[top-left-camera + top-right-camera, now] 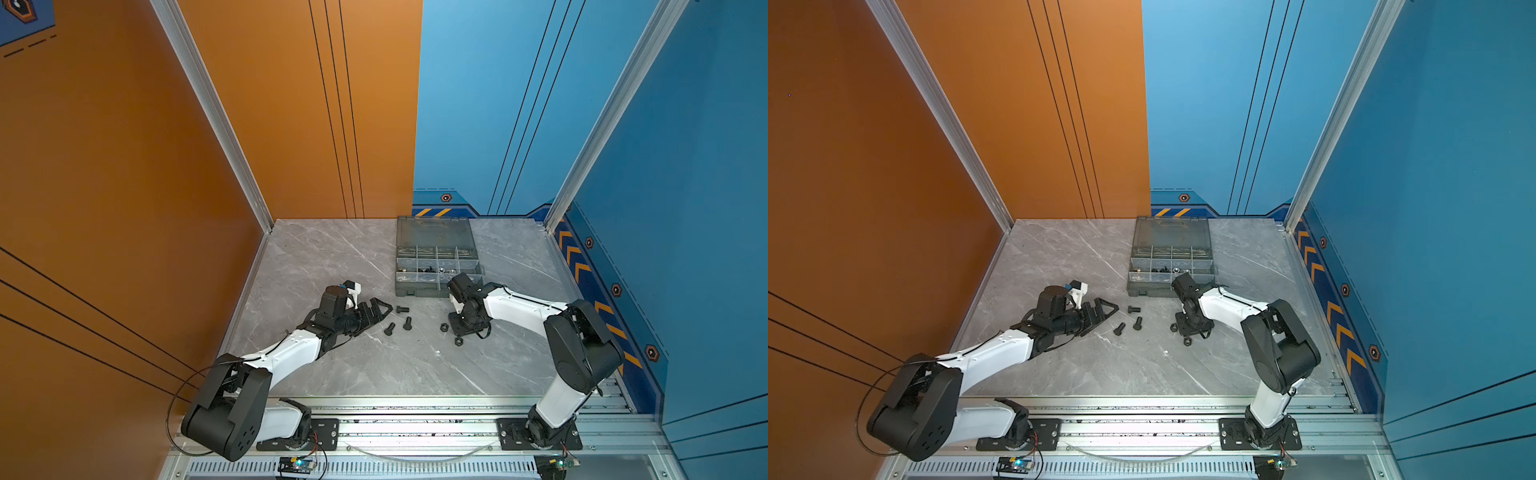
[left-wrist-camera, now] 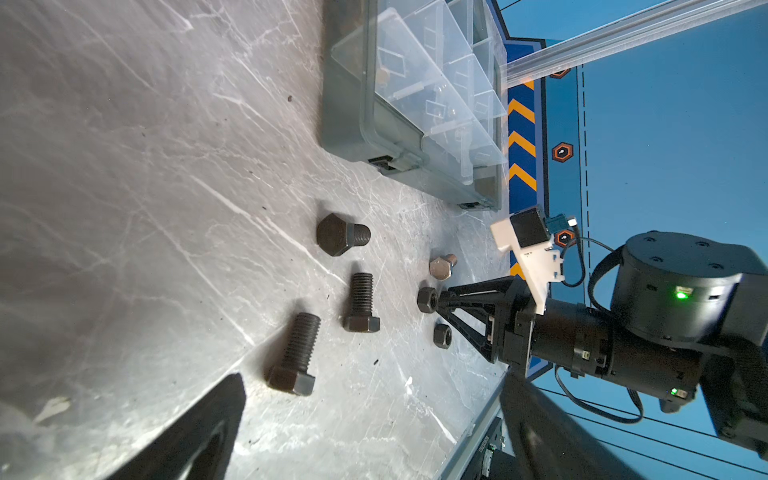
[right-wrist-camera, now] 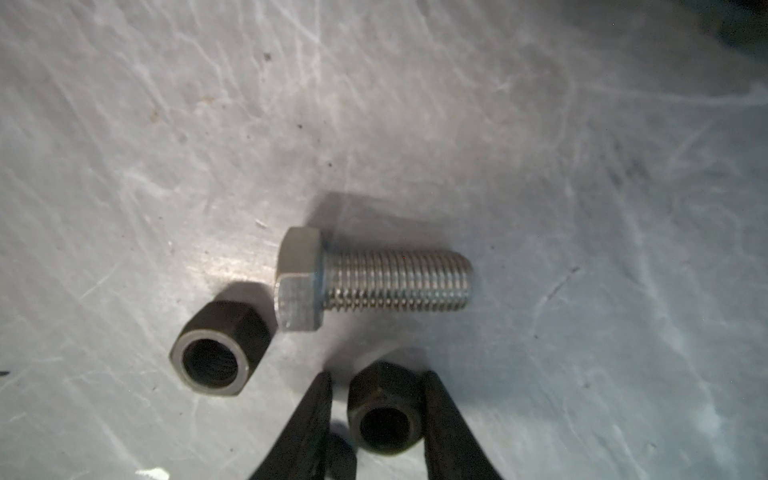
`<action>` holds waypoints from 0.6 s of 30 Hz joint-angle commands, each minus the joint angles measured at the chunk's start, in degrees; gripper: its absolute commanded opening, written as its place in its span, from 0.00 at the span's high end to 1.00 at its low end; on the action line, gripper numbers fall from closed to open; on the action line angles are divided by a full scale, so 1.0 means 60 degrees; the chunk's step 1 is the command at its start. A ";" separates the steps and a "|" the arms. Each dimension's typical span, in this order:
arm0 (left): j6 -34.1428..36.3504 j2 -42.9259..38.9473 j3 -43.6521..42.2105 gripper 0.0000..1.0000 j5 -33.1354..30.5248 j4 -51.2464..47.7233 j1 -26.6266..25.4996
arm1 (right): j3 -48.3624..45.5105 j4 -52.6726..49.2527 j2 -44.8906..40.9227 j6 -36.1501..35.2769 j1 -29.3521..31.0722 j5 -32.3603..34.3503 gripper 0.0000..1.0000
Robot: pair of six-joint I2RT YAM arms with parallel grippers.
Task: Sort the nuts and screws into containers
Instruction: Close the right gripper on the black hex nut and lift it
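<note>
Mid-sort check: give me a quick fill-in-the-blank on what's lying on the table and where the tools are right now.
1. The right tool straddles a ____ nut.
2. The bolt lying beside that nut is ____ in colour.
3. The black bolts near the left tool number ____.
4. The lid of the organizer case is ____.
Missing words: black; silver; three; open.

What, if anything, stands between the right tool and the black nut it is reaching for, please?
Nothing visible does: the black nut sits between the fingers of the right tool, while the silver screw and a second nut lie outside them.
</note>
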 commanded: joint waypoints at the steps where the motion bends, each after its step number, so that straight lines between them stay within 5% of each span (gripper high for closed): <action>1: 0.0149 -0.0160 -0.0107 0.02 0.0023 0.0032 -0.0020 | -0.0559 -0.0661 0.0401 0.0003 0.0078 -0.0486 0.69; 8: 0.0140 -0.0257 -0.0213 0.02 0.0000 0.0028 0.0003 | -0.0513 -0.0630 0.0093 0.0013 -0.0026 -0.0673 0.93; 18: 0.0220 -0.0202 -0.0171 0.02 0.0034 -0.0007 0.0024 | 0.0272 -0.0553 -0.0976 -0.0288 -0.0992 -0.1757 0.97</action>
